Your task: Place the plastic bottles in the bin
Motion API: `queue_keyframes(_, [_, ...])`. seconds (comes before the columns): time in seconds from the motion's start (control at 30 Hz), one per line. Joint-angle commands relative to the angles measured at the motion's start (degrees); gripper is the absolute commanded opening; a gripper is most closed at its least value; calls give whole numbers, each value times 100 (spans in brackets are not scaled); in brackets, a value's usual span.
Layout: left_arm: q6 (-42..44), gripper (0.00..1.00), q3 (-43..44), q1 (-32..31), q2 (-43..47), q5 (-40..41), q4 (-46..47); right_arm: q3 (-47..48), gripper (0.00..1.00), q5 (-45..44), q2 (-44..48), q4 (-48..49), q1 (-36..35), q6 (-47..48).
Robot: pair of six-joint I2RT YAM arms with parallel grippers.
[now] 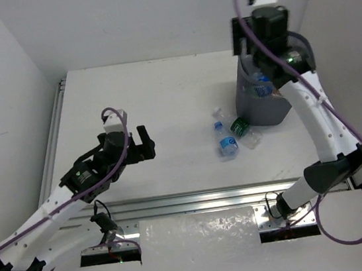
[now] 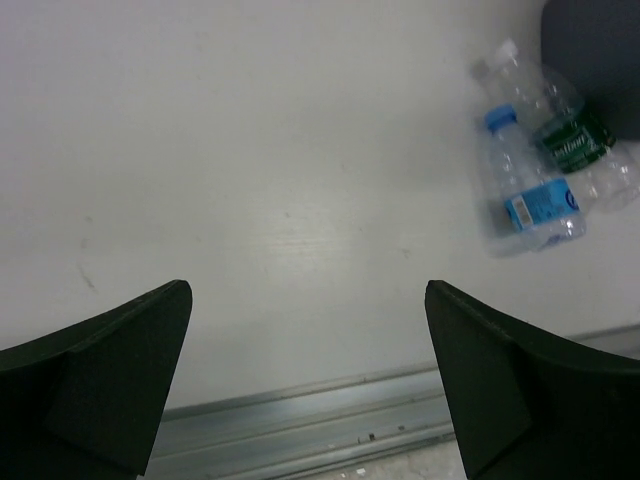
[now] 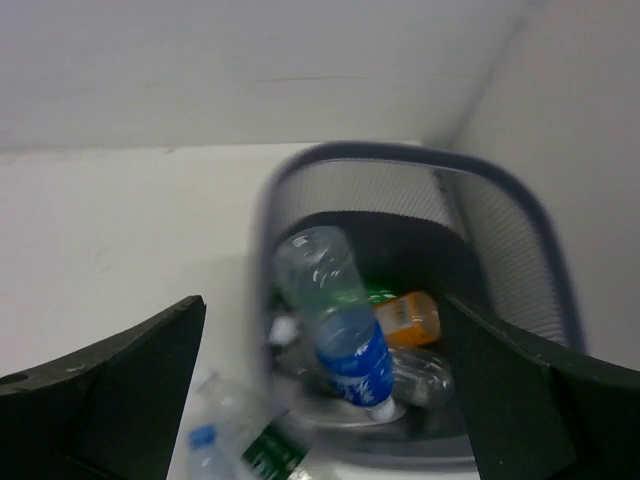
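Note:
The dark mesh bin (image 1: 261,108) stands at the back right. My right gripper (image 3: 320,305) is open above its rim (image 3: 400,152), holding nothing. Below it a clear blue-labelled bottle (image 3: 345,330) is cap-down inside the bin, over an orange bottle (image 3: 408,318) and a clear one (image 3: 425,375). Two bottles lie on the table left of the bin: a blue-labelled one and a green-labelled one. My left gripper (image 1: 143,144) is open and empty, well to their left. In the left wrist view (image 2: 308,300) they show at the top right (image 2: 530,200).
A metal rail (image 1: 196,200) runs along the table's near edge, in front of the bottles. White walls close the table at the back and both sides; the bin is close to the right wall. My right arm (image 1: 320,124) arches over the bin's right side.

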State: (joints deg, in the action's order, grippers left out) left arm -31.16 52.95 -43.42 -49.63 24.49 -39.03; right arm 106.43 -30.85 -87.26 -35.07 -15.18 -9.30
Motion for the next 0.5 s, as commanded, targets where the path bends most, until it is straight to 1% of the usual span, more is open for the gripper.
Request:
queue_keyframes(0.0, [260, 100, -204, 0, 532, 934, -308, 141, 99, -911, 570, 360, -1844, 805])
queue_keyframes(0.07, [250, 100, -250, 0, 743, 777, -185, 141, 99, -1011, 509, -59, -2617, 720])
queue_keyframes(0.1, [242, 100, -250, 17, 805, 794, -176, -251, 99, -915, 517, -349, -2778, 606])
queue_keyframes(0.13, [224, 100, -276, 26, 936, 916, -184, -820, 99, -696, 596, -586, -2971, 292])
queue_keyframes(0.17, [207, 100, -294, 26, 998, 943, -184, -826, 98, -598, 640, -589, -3017, 97])
queue_keyframes(0.2, [198, 100, -320, 26, 1051, 935, -176, -1505, 97, -537, 675, -606, -3043, -79])
queue_keyframes(0.27, [215, 100, -373, 26, 1165, 830, -88, -2272, 94, -536, 807, -344, -3061, -326])
queue_keyframes(0.3, [233, 100, -382, 26, 1174, 812, -79, -2833, 94, -597, 816, -125, -3052, -475])
queue_keyframes(0.43, [233, 100, -382, 26, 1113, 768, -96, -3427, 92, -562, 597, -97, -3000, -827])
queue_keyframes(0.47, [242, 100, -382, 26, 1096, 768, -88, -3584, 92, -519, 562, -140, -2860, -897])
